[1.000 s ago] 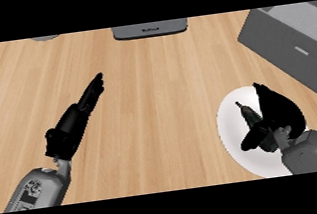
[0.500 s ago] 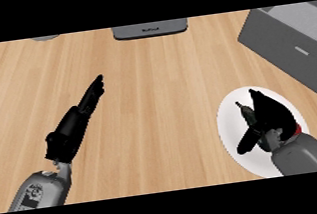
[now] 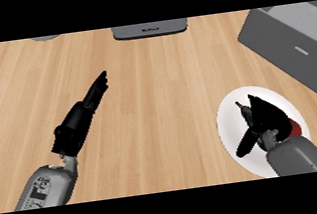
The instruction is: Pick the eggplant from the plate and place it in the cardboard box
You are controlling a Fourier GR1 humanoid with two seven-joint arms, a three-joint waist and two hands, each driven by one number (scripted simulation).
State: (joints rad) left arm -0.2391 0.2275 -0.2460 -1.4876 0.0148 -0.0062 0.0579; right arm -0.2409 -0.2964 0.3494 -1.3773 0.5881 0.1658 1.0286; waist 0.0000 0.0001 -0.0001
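Our right hand (image 3: 266, 117) hovers fingers-apart over the plate (image 3: 230, 119) at four o'clock, eggplant ungrasped, box (image 3: 296, 50) at two o'clock waiting.

Two grey forearms (image 3: 49, 186) ending in black fingers (image 3: 98, 86).

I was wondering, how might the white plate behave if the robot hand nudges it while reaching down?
The white plate looks shallow and flat-bottomed, so it would probably slide rather than tip. The wooden counter seems smooth, so it may skid easily. The right robot hand hovers over it, so any nudge would likely land off-centre and could turn it.
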